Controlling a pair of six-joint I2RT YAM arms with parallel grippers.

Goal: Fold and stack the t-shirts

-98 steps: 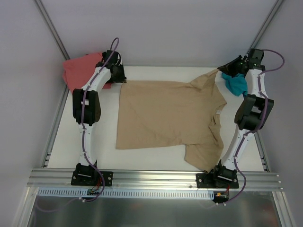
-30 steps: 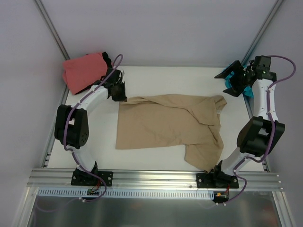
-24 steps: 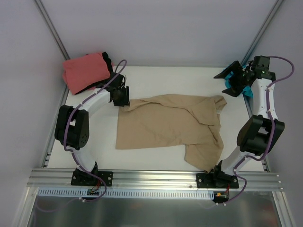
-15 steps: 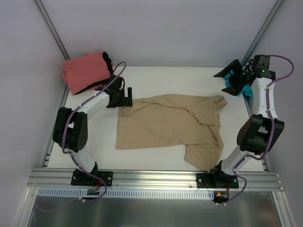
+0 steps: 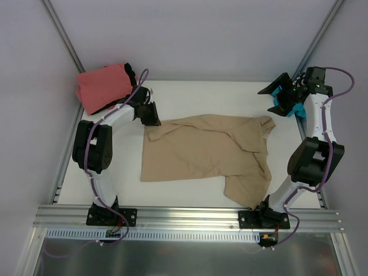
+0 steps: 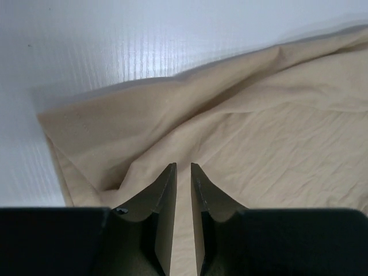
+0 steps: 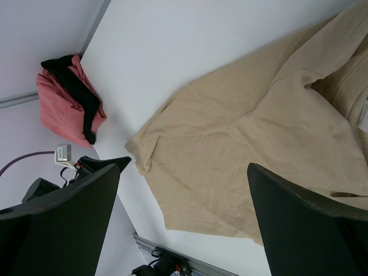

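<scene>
At the far left corner of the counter (image 5: 201,95), lying in one bundle: coral-pink shirt (image 5: 102,86) with black shirt (image 5: 131,73) at its edge; hard to say if properly folded. Just beside, left gripper (image 5: 152,117) low over the far left corner of tan shirt (image 5: 201,152), jaws almost closed with only a thin slit between; cannot tell if any cloth is pinched. In the middle, tan shirt spread flat, far edge looking doubled over, one sleeve trailing to the near right; judged as a first fold only begun. At far right, right gripper (image 5: 270,100) raised, jaws wide open, holding nothing, next to crumpled teal shirt (image 5: 286,99). Probably left to do: finish tan, fold teal, stack all.
</scene>
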